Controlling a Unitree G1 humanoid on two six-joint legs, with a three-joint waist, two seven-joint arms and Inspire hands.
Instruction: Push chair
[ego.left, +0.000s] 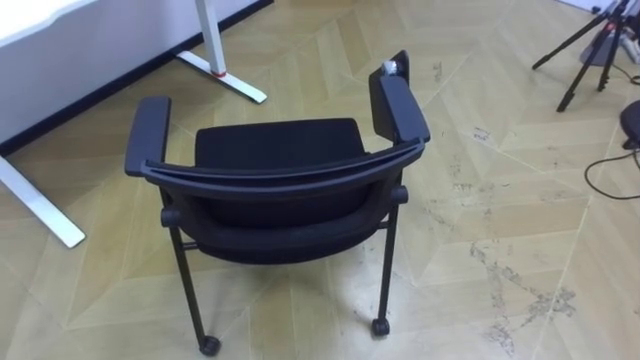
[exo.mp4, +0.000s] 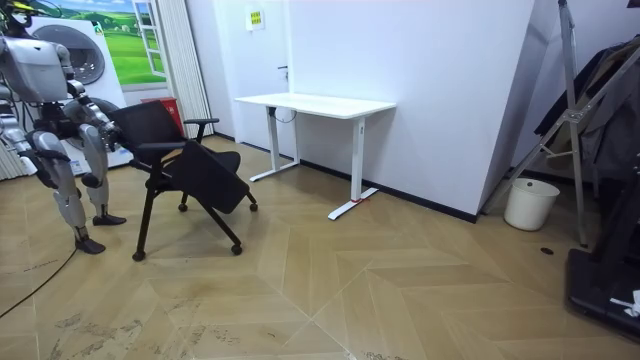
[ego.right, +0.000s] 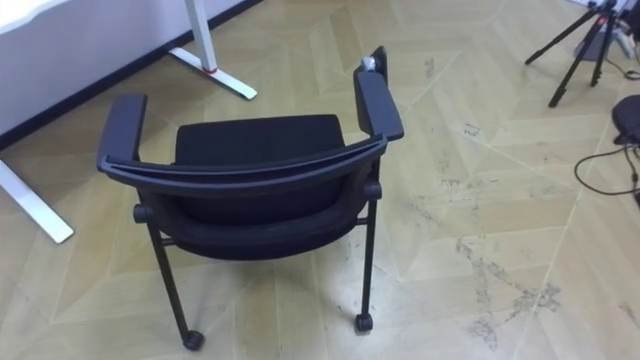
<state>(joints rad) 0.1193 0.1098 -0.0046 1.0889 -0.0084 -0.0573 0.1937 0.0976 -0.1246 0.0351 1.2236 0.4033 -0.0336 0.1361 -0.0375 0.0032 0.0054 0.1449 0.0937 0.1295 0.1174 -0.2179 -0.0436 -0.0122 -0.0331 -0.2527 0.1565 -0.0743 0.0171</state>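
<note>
Chair (ego.left: 280, 175): black, with armrests and castors, directly ahead of the right hand (exo.mp4: 110, 124). Its backrest is the nearest part to the hand and its seat faces away.
Contact: the hand is at the backrest's top edge in the room view — can't tell if it touches or is just beside.
Right hand: too small to read, so can't tell whether the fingers are straight or curled, or whether they hold anything.
Eye views: backrest rim closest, an armrest on each side, seat beyond.
Desk (exo.mp4: 315, 103): white, beyond the chair from the hand and off to the robot's left, well apart from the chair.
Robot: stands behind the chair on wood floor (ego.left: 500, 200) — room view's left.
</note>
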